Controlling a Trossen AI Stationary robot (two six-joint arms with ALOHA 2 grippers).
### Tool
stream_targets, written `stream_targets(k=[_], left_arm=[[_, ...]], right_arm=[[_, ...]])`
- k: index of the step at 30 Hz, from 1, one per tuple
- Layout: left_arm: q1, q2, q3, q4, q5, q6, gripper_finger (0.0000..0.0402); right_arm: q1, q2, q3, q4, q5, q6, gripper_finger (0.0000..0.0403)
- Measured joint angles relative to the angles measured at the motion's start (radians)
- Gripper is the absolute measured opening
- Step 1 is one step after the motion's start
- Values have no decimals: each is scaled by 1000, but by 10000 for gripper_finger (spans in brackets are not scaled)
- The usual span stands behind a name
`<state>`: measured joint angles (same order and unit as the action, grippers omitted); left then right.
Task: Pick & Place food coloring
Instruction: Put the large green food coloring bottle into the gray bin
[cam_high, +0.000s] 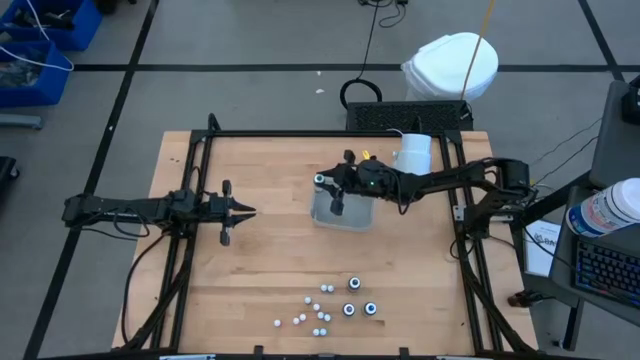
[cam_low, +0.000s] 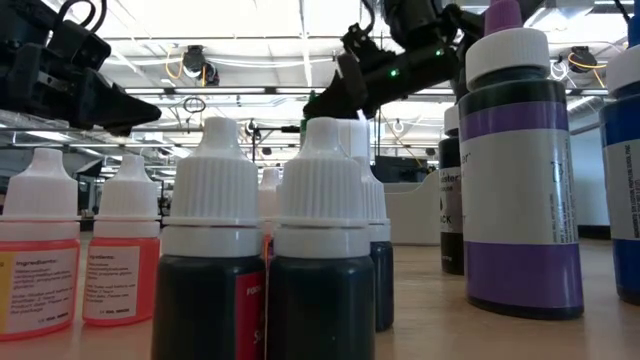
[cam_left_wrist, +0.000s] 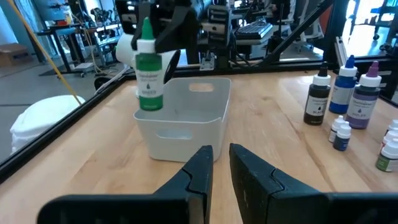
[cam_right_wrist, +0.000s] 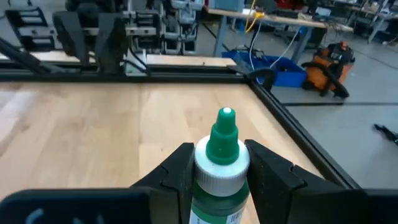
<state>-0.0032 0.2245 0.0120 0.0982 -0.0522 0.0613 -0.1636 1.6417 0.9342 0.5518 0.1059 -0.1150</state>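
Note:
My right gripper (cam_high: 322, 182) is shut on a green-capped food coloring bottle (cam_left_wrist: 149, 78), which hangs upright over the far-left corner of the grey tray (cam_high: 350, 215). More food coloring stands on the wood near the front edge: dark round bottles (cam_high: 353, 285) and several small white-capped ones (cam_high: 318, 305). In the low view they fill the foreground, with a purple bottle (cam_low: 520, 180) among them. At the table's left my left gripper (cam_high: 250, 210) points toward the tray. Its fingers (cam_left_wrist: 202, 165) are open by a narrow gap, with nothing between them. My right gripper pinches the bottle at its white collar (cam_right_wrist: 205, 167), just under the green cap, between its two fingers (cam_right_wrist: 177, 171). The fingers come in about level from the table's right side. The bottle hangs upright below them, lifted clear, its base near the height of the tray's rim.
A large white cylinder (cam_high: 413, 152) stands just behind the tray at the far right. Black frame rails (cam_high: 200, 135) edge the table. Bare wood lies between the tray and the bottles at the front.

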Motion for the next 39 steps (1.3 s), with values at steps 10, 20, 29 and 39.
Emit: stream_targets(k=[10,20,29,39], left_arm=[[0,7,0,-11,1,-20,63],[0,6,0,-7,-1,-22,63],[0,6,0,4,-1,-14,63],[0,6,0,3,-1,-13,63]], right_arm=[[10,-16,-70,17,-7,21,112],[9,16,-132,163,-5,51,110],[-7,81,-132,199,-4,89,110],[-7,182,-132,298,-4,112,110]])
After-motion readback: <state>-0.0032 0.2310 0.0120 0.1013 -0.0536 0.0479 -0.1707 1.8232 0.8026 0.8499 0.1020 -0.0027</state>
